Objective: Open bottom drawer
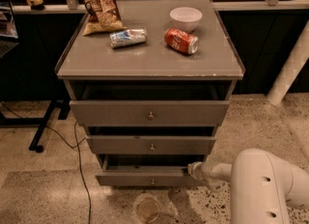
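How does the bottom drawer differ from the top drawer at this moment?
The bottom drawer has the slimmest, narrowest front; the top drawer has the tallest and widest. The gripper sits at the bottom drawer's right top edge; nothing touches the top drawer. Both are grey, partly pulled out, each with one small round centre knob.

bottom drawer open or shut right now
Partly open: the bottom drawer front juts forward, a dark gap showing behind it. The gripper is at its right end.
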Controlling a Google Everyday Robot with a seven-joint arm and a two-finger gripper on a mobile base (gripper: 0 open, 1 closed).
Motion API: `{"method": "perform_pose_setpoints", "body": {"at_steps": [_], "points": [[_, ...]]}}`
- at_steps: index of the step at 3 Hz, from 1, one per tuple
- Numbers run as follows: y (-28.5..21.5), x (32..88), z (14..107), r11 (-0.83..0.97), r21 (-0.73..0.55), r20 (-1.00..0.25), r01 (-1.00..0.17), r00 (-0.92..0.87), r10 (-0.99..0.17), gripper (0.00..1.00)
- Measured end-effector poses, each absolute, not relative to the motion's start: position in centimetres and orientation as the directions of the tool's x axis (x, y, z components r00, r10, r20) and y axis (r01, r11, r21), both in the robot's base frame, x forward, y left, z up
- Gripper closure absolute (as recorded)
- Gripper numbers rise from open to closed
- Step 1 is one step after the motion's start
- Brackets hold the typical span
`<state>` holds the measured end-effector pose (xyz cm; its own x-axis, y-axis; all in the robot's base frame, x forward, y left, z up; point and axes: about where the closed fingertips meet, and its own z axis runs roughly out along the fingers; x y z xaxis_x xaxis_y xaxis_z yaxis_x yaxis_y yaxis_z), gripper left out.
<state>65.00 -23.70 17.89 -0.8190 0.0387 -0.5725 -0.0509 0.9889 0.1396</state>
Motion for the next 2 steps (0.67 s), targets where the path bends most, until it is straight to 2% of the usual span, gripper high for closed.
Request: {"method": "perform_pose_setpoints", "body": {"at_steps": [2], "points": [[-24.1, 63.3, 17.8, 0.988, 0.146, -0.54, -0.054, -0.841, 0.034, 1.0]]}}
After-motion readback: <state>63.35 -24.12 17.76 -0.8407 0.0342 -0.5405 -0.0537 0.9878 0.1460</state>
